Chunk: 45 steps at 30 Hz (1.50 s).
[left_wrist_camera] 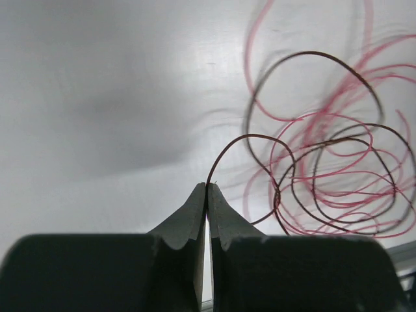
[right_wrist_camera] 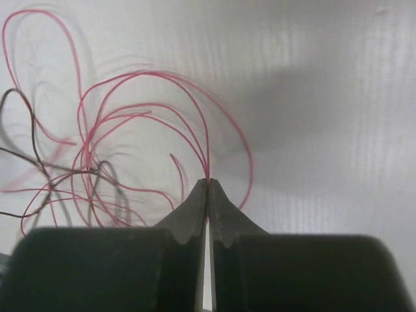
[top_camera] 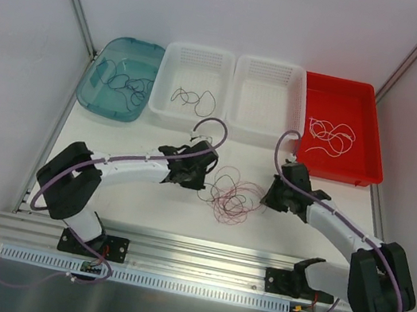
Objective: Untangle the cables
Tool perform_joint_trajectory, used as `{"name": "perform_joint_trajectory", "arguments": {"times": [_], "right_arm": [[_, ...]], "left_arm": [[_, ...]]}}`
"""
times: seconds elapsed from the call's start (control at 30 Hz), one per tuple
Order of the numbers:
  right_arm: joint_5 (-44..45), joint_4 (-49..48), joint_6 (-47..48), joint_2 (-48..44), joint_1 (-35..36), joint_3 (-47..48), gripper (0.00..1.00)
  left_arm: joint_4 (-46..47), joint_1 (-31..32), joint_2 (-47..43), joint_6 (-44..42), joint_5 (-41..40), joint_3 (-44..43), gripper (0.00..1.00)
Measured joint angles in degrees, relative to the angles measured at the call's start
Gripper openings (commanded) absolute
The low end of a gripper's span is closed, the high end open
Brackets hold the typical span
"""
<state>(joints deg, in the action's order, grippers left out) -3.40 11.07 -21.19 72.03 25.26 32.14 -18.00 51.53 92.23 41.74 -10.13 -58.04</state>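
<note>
A tangle of brown and pink cables (top_camera: 230, 195) lies on the white table between my two grippers. My left gripper (top_camera: 198, 177) sits at its left edge, shut (left_wrist_camera: 207, 185) on a brown cable (left_wrist_camera: 229, 144) that loops right into the tangle (left_wrist_camera: 338, 169). My right gripper (top_camera: 268, 196) sits at its right edge, shut (right_wrist_camera: 208, 181) on a pink cable (right_wrist_camera: 195, 117) that arcs left into the tangle (right_wrist_camera: 84, 175). Black cables (top_camera: 190, 98) lie in the left white basket, dark ones (top_camera: 124, 83) in the teal bin, white ones (top_camera: 331, 136) in the red tray.
At the back stand a teal bin (top_camera: 150, 53), two white baskets (top_camera: 200, 56) (top_camera: 274, 71) and a red tray (top_camera: 365, 163) in a row. A metal rail (top_camera: 199, 255) runs along the near edge. Walls close in left and right.
</note>
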Motion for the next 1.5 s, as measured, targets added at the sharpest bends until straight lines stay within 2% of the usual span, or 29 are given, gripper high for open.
{"name": "perform_joint_trajectory", "arguments": {"times": [0.23, 0.6, 0.8, 0.93, 1.13, 1.23, 1.27, 1.33, 1.37, 1.47, 1.5], "right_arm": [[5.7, 7.8, 4.3, -8.5, -4.4, 0.5, 0.01], [13.1, 20.2, 9.2, -16.6, -11.3, 8.8, 0.01], [14.3, 26.1, 9.9, -20.8, -14.6, 14.8, 0.01], [13.4, 27.4, 11.1, -22.1, -15.4, 19.2, 0.01], [5.8, 26.7, 11.8, -20.3, -15.0, 19.4, 0.01], [3.7, 26.4, 12.1, -18.1, -14.5, 17.3, 0.16], [3.0, 26.5, 12.4, -17.1, -14.4, 16.9, 0.32], [1.7, 26.7, 13.0, -15.5, -14.1, 16.5, 0.48], [1.1, 26.6, 13.3, -14.8, -13.8, 16.3, 0.60], [-0.1, 26.6, 14.1, -14.4, -12.5, 15.1, 0.78], [-0.5, 26.5, 14.2, -14.5, -12.0, 14.9, 0.82]], "left_arm": [[-2.5, -9.8, -11.1, -0.4, -2.7, 10.6, 0.00], [-13.0, -25.7, -32.8, -2.9, -11.5, 17.2, 0.00], [-19.7, -34.9, -44.0, -7.6, -18.0, 16.0, 0.00], [-22.0, -37.0, -46.4, -11.6, -21.0, 11.1, 0.00], [-21.9, -37.0, -46.6, -13.9, -14.8, 6.9, 0.00], [-22.0, -37.0, -46.4, -14.7, -12.6, 6.9, 0.00], [-22.0, -37.0, -46.4, -15.0, -11.9, 6.9, 0.00], [-22.0, -37.0, -46.4, -15.5, -10.1, 6.7, 0.00], [-22.0, -37.0, -46.4, -15.7, -9.0, 6.4, 0.00], [-22.0, -37.0, -46.2, -15.9, -5.0, 4.2, 0.00], [-21.9, -37.0, -45.9, -15.9, -3.8, 2.8, 0.00]]}}
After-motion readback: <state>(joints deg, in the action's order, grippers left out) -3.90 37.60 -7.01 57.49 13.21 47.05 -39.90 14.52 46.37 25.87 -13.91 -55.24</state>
